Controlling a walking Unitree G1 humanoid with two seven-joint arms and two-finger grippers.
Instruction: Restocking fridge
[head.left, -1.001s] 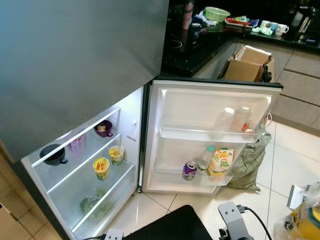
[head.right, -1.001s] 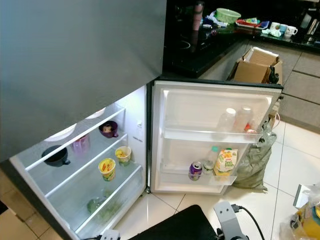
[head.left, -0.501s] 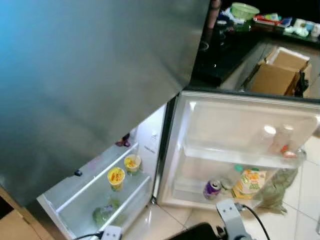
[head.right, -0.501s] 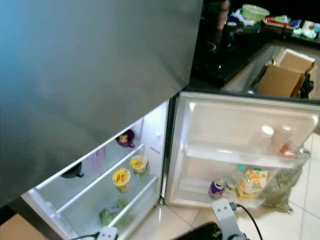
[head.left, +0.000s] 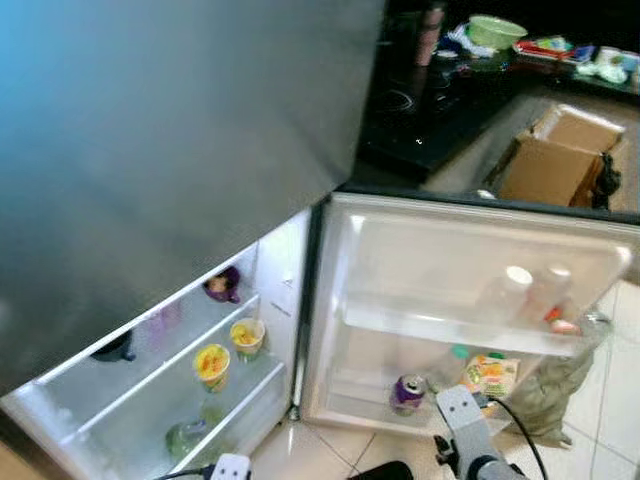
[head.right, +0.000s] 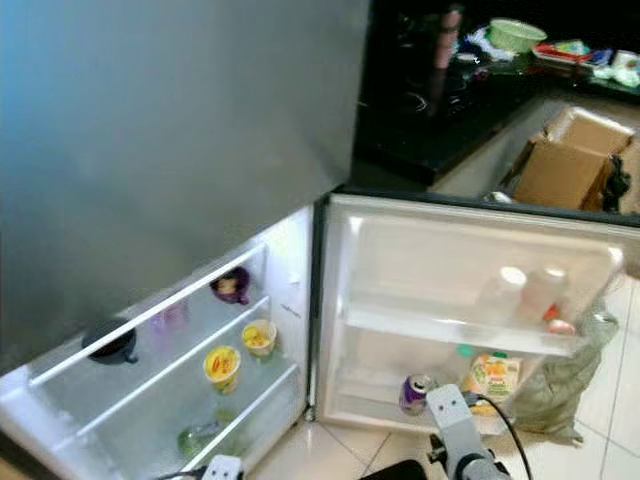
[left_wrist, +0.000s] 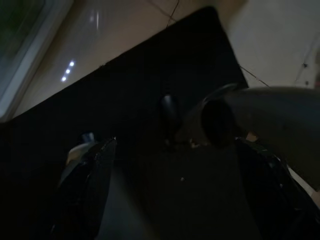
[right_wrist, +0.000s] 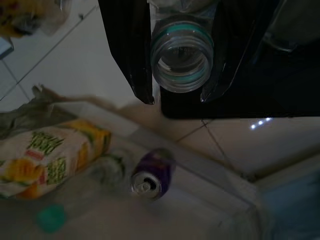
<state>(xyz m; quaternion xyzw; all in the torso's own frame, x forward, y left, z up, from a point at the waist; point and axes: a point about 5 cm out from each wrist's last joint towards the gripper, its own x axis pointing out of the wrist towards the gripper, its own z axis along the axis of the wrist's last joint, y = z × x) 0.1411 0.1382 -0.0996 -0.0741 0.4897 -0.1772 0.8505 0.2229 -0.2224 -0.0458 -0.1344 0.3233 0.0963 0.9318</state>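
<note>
Gripping clear bottle (right_wrist: 182, 55): right end effector (right_wrist: 176, 95).

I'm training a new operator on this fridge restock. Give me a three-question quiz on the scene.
1. True or false: the right gripper holds a clear bottle.
2. What stands beside the juice carton on the lower door shelf? A) purple can B) red apple C) egg box
3. Fill in: two yellow cups stand on a shelf in the ____.

Key: 1 true; 2 A, the purple can; 3 fridge.
</note>
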